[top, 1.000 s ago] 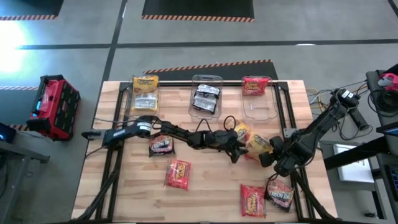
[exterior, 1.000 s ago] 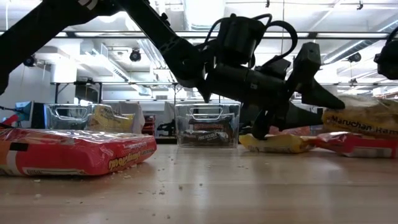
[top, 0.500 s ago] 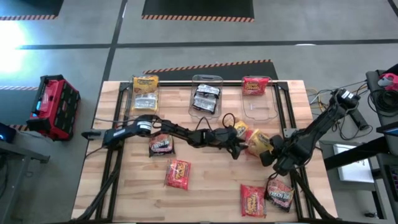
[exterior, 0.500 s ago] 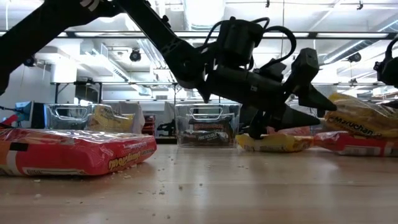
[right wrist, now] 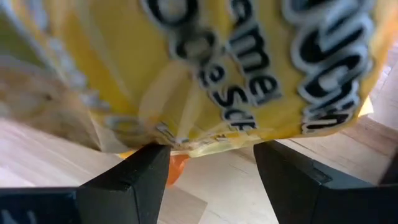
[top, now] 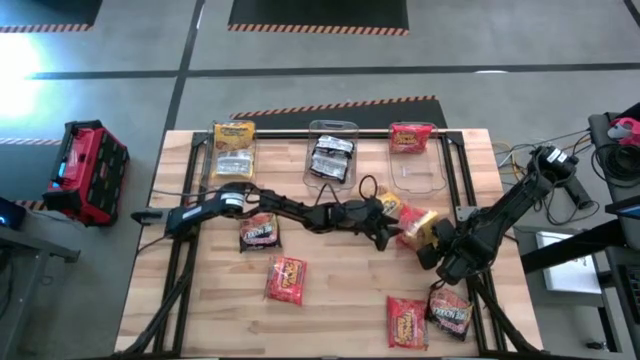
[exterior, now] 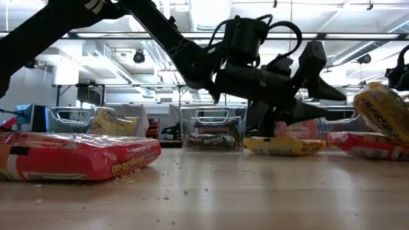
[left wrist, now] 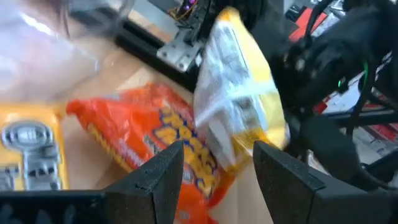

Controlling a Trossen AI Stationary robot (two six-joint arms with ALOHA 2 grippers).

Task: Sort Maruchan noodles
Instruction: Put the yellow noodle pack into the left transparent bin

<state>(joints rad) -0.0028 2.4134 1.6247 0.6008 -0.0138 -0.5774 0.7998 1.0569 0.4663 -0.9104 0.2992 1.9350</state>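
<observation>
The Maruchan noodles lie scattered across the table. My right gripper (top: pixel 433 246) (right wrist: pixel 208 163) is part open against a yellow packet (top: pixel 420 227) (right wrist: pixel 236 68), which sits tilted above the wood at the right in the low view (exterior: pixel 383 112). My left gripper (top: pixel 386 228) (left wrist: pixel 217 186) is open just beside it, over an orange-red packet (left wrist: pixel 143 143) and with nothing between its fingers (exterior: pixel 316 64). Another yellow packet (top: pixel 388 208) (exterior: pixel 284 145) lies flat beside the left gripper. Loose packets lie nearer the front: a dark one (top: pixel 258 233), a red one (top: pixel 286 278), a second red one (top: pixel 406 320) and a second dark one (top: pixel 450 312).
Three clear bins stand along the back edge: the left bin (top: pixel 215 158) holds yellow packets, the middle bin (top: pixel 335 127) dark ones, the right bin (top: pixel 418 178) a red one. A red toolbox (top: pixel 90 165) sits on the floor off the left edge. Crumbs dot the wood.
The yellow packet has tipped up against my right gripper. My left gripper has shifted slightly toward the back.
</observation>
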